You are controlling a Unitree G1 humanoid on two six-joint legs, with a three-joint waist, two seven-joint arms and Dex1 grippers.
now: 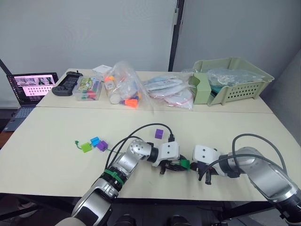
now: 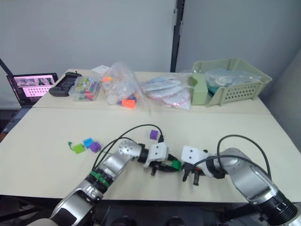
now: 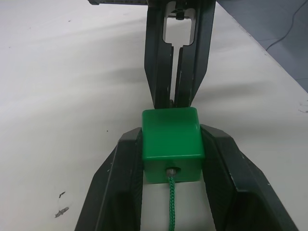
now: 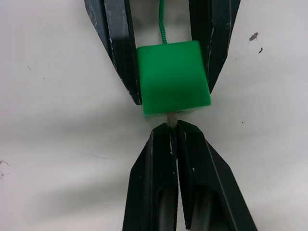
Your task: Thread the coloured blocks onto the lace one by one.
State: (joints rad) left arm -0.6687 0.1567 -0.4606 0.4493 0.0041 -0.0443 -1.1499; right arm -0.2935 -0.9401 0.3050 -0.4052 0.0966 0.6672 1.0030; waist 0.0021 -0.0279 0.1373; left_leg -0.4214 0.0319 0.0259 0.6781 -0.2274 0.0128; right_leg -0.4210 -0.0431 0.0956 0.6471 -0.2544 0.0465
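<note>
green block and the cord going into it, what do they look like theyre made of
Green block: looks like hard moulded plastic, smooth and slightly glossy, with rounded edges and soft highlights on its top. Cord: seems a braided or twisted textile lace, matte, with a visible weave. Its tip, leaving the block, looks stiff and pale grey; material unclear.

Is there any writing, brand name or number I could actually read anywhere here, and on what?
None can be read.
Laptop screen: pictures and marks too small to read.
Clear bags of toys: any print too blurred.
Green block and the grippers: no lettering.
</note>
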